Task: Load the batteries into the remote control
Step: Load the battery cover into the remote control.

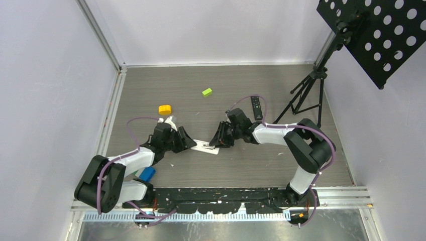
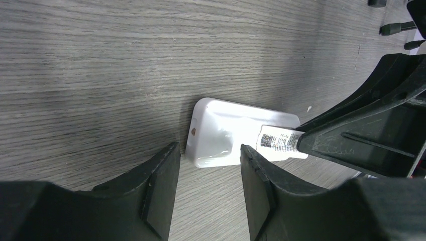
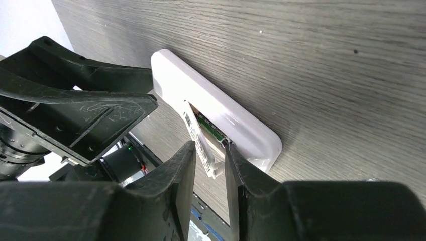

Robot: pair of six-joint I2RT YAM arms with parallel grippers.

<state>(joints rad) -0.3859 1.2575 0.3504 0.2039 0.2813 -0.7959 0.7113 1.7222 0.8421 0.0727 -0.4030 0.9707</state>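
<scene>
On table [image 1: 241,85], white remote [image 1: 207,147] lies back-up, long axis L–R btwn left gripper [image 2: 208,148], spread at its left end w/o clamping, and right gripper [image 3: 208,145], nearer the open bay [image 3: 210,129], slightly parted round lifted cover flap [image 3: 197,135]; no cells in view.

the left gripper [image 2: 209,148] sits low at one end of the white remote [image 2: 216,133], jaws apart; the right gripper [image 3: 208,146] sits at the other end, jaws narrowly parted.
</scene>
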